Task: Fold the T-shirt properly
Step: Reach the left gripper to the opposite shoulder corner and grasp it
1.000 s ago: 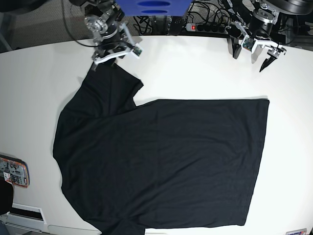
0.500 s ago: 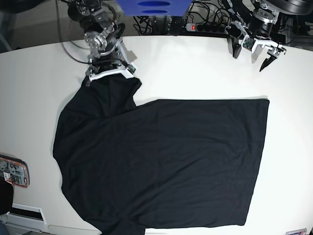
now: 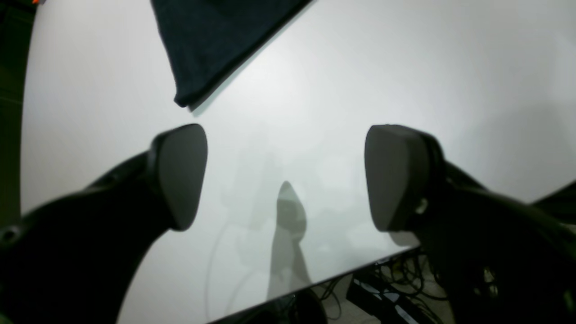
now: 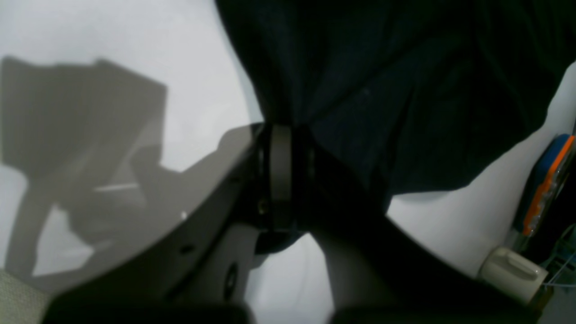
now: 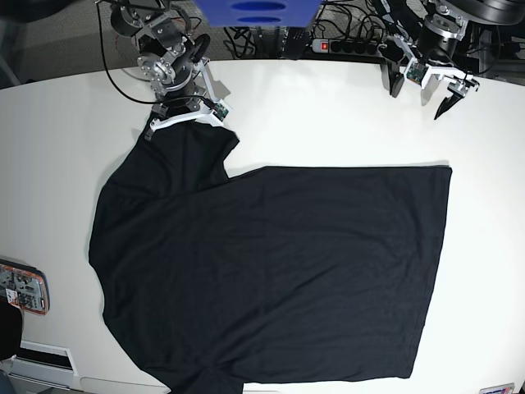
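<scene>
The T-shirt (image 5: 271,271) sleeve was clamped by the right end effector (image 5: 187,125) near the worktop's (image 5: 328,115) far edge, while the left end effector (image 5: 422,86) was held apart.

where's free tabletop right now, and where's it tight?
Bare table between the two arms, above the T-shirt; also right of the hem and left of the sleeve. Tight at the top-left: the right gripper is shut on the sleeve. The left gripper hangs open over bare table.

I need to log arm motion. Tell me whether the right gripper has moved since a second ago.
Yes. In the base view the right gripper has moved slightly down and left at the end of the T-shirt sleeve and shut on it.
</scene>
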`<state>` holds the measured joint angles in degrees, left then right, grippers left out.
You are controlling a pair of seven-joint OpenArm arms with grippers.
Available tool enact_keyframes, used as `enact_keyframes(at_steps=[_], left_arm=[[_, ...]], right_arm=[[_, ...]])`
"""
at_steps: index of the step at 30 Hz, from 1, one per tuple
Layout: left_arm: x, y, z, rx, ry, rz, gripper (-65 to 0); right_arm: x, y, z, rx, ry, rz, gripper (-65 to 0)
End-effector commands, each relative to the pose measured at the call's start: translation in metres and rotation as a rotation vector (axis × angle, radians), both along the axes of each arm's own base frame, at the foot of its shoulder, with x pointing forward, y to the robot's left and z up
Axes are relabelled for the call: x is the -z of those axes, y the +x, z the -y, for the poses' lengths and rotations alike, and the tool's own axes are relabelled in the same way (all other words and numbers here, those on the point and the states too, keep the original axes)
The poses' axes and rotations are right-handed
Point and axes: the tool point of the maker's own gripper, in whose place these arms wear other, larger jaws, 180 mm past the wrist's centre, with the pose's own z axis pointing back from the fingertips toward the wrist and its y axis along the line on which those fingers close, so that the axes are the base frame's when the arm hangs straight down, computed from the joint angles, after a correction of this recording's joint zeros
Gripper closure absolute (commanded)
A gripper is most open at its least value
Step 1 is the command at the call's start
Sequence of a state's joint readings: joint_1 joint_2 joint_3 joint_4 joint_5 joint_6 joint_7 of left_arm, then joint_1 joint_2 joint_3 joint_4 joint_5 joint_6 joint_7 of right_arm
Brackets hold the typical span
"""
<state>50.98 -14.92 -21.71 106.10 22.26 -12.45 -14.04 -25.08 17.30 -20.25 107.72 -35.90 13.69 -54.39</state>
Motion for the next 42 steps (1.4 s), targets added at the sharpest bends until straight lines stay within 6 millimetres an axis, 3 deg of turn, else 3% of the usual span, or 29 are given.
enact_keyframes(at_steps=[1,6,12,18,23,28,31,35,38,42], left_arm=[[-0.004,-0.001,-0.002,-0.002,0.01,0.004,-49.8],[0.012,-0.011,-0.02,-0.019,0.16,-0.119,-49.8],[0.004,-0.004,-0.025,0.006,0.261,-0.12,-49.8],[-0.016,0.037,-0.039,0.068,0.38,-0.034,-49.8],[-0.017,0.062,-0.054,0.102,0.458,-0.098,-49.8],[-0.019,0.082,-0.056,0.164,0.476,-0.133,-49.8],[-0.014,0.093,-0.047,0.229,0.538,-0.14,-49.8],[0.004,0.09,-0.046,0.28,0.681,-0.217,-49.8],[0.013,0.1,-0.032,0.328,0.709,-0.223,-49.8],[0.02,0.1,-0.037,0.325,0.712,-0.247,-49.8]], right_arm=[[0.0,-0.005,0.002,0.003,-0.007,-0.02,0.0],[-0.005,-0.002,0.0,0.001,0.003,-0.005,0.0],[-0.007,-0.001,-0.001,0.001,0.005,-0.001,0.0],[-0.007,-0.002,-0.002,-0.002,0.006,0.0,0.0],[-0.011,0.0,-0.004,-0.004,0.014,0.011,0.0],[-0.012,0.0,-0.005,-0.006,0.017,0.013,0.0],[-0.006,-0.017,-0.005,-0.005,0.018,-0.026,0.0],[0.001,-0.039,-0.004,-0.003,0.016,-0.078,0.0],[0.001,-0.041,-0.004,-0.002,0.016,-0.081,0.0],[0.001,-0.04,-0.003,0.0,0.015,-0.08,0.0]])
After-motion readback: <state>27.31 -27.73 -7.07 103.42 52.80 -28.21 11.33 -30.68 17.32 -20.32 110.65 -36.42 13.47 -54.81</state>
